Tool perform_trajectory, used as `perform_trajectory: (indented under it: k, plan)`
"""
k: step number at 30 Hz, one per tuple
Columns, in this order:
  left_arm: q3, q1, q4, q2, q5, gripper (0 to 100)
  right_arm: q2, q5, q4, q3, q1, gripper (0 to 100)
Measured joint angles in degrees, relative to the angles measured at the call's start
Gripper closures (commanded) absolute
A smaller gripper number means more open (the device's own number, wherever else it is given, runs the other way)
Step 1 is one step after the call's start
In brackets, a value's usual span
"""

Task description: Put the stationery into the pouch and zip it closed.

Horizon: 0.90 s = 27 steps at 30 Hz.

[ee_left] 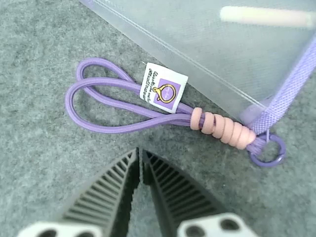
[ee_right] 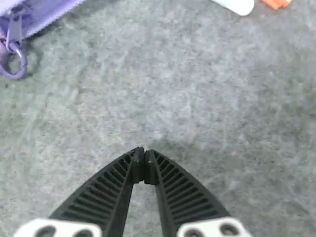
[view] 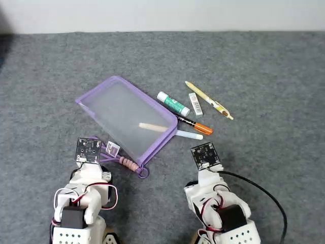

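With the left gripper [ee_left: 140, 159] and right gripper [ee_right: 144, 160] both pinched shut and empty near the pouch [view: 117, 107], we open one wide, then take the marker [view: 195, 124] just beside the pouch mid-barrel.

My left pincer [ee_left: 141, 157], its tips together, hangs over the grey table [ee_left: 39, 64] near the pouch [ee_left: 237, 54] and its purple cord loop [ee_left: 98, 103].

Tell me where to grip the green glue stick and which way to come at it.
Grip the glue stick across its green barrel, near the middle, coming straight down from above. It lies flat on the carpet; pouch and eraser lie close on either side, so a sideways approach looks crowded.
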Motion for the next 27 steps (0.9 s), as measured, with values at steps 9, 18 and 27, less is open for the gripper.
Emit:
perform_trajectory:
  k: [9,18,27]
  plan:
    - [0.0,0.0,0.0,0.0,0.0,99,0.0,0.0,0.0,0.0,8.0,98.3]
    - [0.0,0.0,0.0,0.0,0.0,99,0.0,1.23,-3.6,0.0,12.04,98.4]
    - [0.0,0.0,0.0,0.0,0.0,99,0.26,-0.35,-11.25,-8.62,6.24,98.8]
